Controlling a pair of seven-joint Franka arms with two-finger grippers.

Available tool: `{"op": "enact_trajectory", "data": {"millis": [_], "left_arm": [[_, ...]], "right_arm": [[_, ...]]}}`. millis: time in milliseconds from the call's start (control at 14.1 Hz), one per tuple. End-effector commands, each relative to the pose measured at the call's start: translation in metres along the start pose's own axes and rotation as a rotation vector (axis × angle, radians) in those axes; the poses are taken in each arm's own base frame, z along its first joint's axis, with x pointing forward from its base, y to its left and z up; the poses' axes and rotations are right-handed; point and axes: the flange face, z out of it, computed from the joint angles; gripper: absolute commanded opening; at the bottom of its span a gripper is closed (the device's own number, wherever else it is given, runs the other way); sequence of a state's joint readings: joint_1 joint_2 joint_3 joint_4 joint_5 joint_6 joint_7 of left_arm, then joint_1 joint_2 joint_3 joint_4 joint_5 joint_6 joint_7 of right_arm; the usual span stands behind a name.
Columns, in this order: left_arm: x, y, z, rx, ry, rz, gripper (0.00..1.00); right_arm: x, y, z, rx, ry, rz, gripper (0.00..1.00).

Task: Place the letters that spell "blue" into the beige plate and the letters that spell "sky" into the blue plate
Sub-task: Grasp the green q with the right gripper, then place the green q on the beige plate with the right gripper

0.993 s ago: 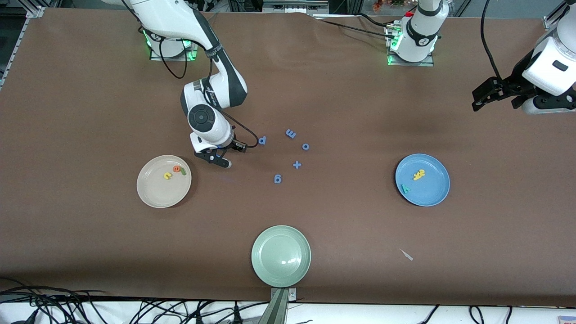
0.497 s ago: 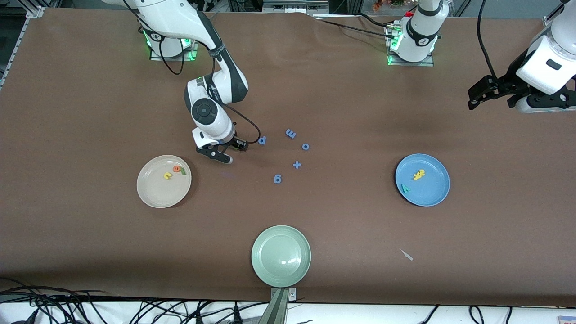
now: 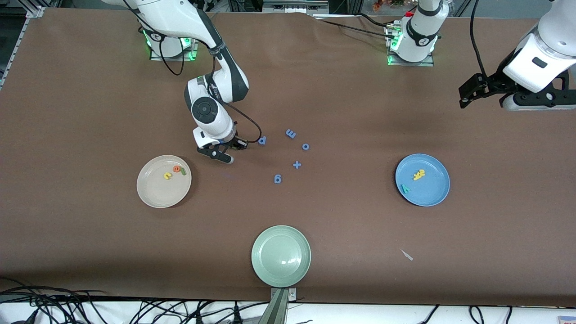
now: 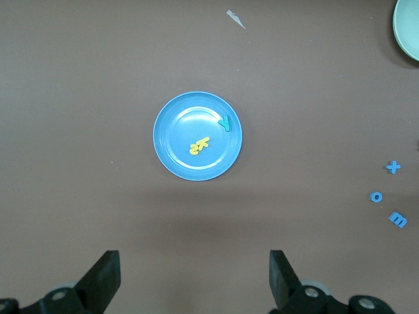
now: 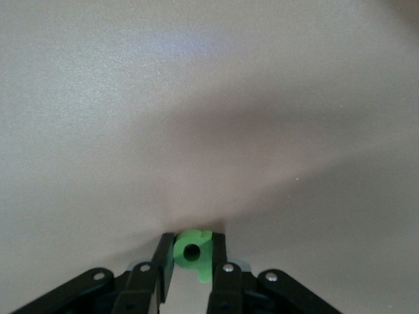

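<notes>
The right end effector (image 5: 191,271) is clamped on the green b (image 5: 194,251), low over the table (image 3: 342,90) between the beige plate (image 3: 150,195) and the blue letters (image 3: 290,133). 3 letters, yellow u (image 3: 167,176), orange e (image 3: 177,169) and olive l (image 3: 183,171), are seen in the beige plate. The left end effector (image 4: 193,278) is held wide apart, high above the blue plate (image 4: 177,157), where 2 yellow letters (image 4: 199,144) and the teal y (image 4: 224,122) are seen.

The pale green plate (image 4: 409,26) is cut off by the left wrist view's edge. The yellow letters (image 3: 419,174) in the blue plate (image 3: 434,191) are too small to read.
</notes>
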State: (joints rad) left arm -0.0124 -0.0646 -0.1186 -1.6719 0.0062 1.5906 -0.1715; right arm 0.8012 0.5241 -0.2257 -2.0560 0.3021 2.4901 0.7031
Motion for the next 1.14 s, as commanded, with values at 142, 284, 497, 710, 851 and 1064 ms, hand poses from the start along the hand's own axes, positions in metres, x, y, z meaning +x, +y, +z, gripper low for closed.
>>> {"op": "enact_trajectory", "data": {"millis": [142, 284, 497, 710, 851, 1064], "left_arm": [[0.000, 0.003, -0.007, -0.012, -0.007, -0.004, 1.00], [0.000, 0.004, -0.006, -0.012, -0.007, -0.002, 1.00], [0.000, 0.004, -0.006, -0.012, -0.007, -0.002, 1.00], [0.000, 0.005, -0.006, -0.012, -0.007, -0.001, 1.00], [0.000, 0.005, -0.006, -0.010, -0.007, -0.001, 1.00], [0.000, 0.006, -0.006, -0.010, -0.007, 0.001, 1.00]], "right_arm": [[0.042, 0.018, -0.048, -0.035, -0.064, -0.051, 0.13], [0.077, 0.029, -0.086, -0.054, -0.075, -0.122, 0.13], [0.122, 0.069, -0.117, -0.063, -0.058, -0.240, 0.14], [0.167, 0.122, -0.126, -0.075, -0.010, -0.378, 0.14], [0.186, 0.153, -0.127, -0.062, -0.010, -0.386, 0.21], [0.191, 0.161, -0.128, -0.056, -0.014, -0.370, 0.78]]}}
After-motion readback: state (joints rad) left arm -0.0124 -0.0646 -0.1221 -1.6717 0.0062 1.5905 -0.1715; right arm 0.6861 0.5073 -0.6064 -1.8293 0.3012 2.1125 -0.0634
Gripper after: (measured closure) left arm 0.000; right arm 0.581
